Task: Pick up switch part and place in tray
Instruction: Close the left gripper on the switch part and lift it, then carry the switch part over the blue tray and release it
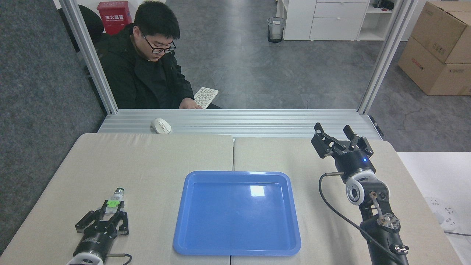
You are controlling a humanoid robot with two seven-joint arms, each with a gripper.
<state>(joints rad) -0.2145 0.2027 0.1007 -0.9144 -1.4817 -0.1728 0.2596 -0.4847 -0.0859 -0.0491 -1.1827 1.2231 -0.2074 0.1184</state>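
The switch part point(113, 201) lies on the beige table left of the tray, its dark cap pointing away from me and its green middle piece showing. My left gripper point(111, 212) has its fingers drawn in against the part's whitish near end, low on the table. The blue tray point(235, 224) rests in the middle of the table with nothing in it. My right gripper point(333, 130) is held up over the far right of the table, open and holding nothing, well away from both.
A white mouse point(160, 126) sits on the aluminium ledge point(257, 121) behind the table. A person point(147, 70) sits beyond it with a hand at a white keyboard point(206, 96). A white power strip point(439, 215) lies off the right edge.
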